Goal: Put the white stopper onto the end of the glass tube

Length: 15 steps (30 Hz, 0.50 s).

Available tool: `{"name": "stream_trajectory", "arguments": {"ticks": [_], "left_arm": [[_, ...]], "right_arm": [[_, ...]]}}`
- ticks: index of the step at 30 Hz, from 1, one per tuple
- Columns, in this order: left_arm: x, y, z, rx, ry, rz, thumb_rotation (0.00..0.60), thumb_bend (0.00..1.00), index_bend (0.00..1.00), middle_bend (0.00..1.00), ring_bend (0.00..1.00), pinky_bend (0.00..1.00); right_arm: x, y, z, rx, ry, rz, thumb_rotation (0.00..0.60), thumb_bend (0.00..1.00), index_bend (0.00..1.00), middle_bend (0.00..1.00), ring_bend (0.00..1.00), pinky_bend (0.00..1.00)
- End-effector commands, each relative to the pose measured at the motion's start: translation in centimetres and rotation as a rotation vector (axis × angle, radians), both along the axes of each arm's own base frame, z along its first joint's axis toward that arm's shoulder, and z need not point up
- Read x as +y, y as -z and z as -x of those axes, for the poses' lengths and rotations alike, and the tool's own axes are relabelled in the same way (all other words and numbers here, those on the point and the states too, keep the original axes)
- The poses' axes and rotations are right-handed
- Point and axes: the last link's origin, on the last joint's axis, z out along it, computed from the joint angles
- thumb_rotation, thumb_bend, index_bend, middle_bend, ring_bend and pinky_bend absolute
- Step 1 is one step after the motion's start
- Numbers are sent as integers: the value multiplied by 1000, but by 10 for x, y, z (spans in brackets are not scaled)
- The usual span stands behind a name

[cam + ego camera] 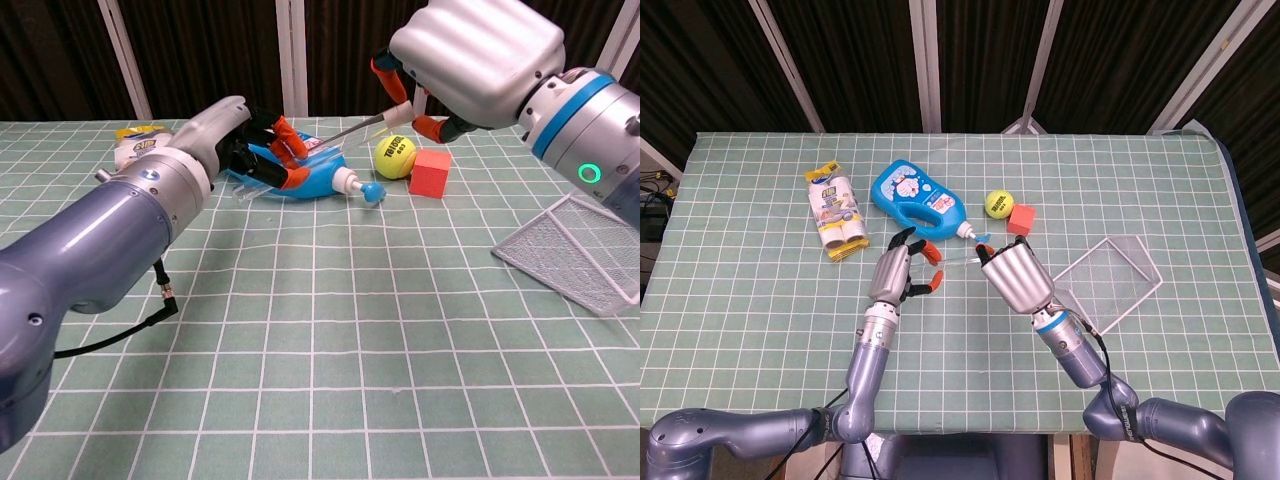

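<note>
A thin glass tube [345, 132] hangs slanted above the table between my two hands; the head view shows the tube [958, 259] only faintly. My left hand [225, 135] [895, 270] grips the tube's lower left end with its orange-tipped fingers. A small white stopper [401, 111] sits at the tube's upper right end. My right hand [475, 55] [1018, 277] pinches it between its fingertips. From the head view the right hand's back hides the stopper. How far the stopper sits over the tube's end cannot be told.
Behind the hands lies a blue detergent bottle [915, 197] on its side. A tennis ball [997, 204] and a red cube [1020, 218] sit to its right. At the right is a wire mesh tray [1110, 280], at the left a yellow package [837, 213].
</note>
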Motion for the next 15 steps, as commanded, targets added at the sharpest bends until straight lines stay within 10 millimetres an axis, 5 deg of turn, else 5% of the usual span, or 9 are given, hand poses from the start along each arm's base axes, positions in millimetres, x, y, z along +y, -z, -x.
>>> {"name": "stream_trajectory", "arguments": {"ticks": [1,5,10,15], "left_arm": [[0,0,-1,-3,2,0,600,760,525,495,80,0],[0,1,-3,-7,6,2,600,760,525,496,87,0],[0,0,-3,-6,9,-12,600,760,524,497,90,0],[1,0,-1,-10,10,-26,600,760,524,498,90,0]], "right_arm": [[1,1,0,-1,-3,-3,600,442,633,967,1000,909],[1,1,0,-1,-3,-4,600,442,604,967,1000,909],[1,-1,1,2,-3,3,600,441,291,967,1000,909],[2,-2,4,-1,9,-1,600,442,198,967,1000,909]]}}
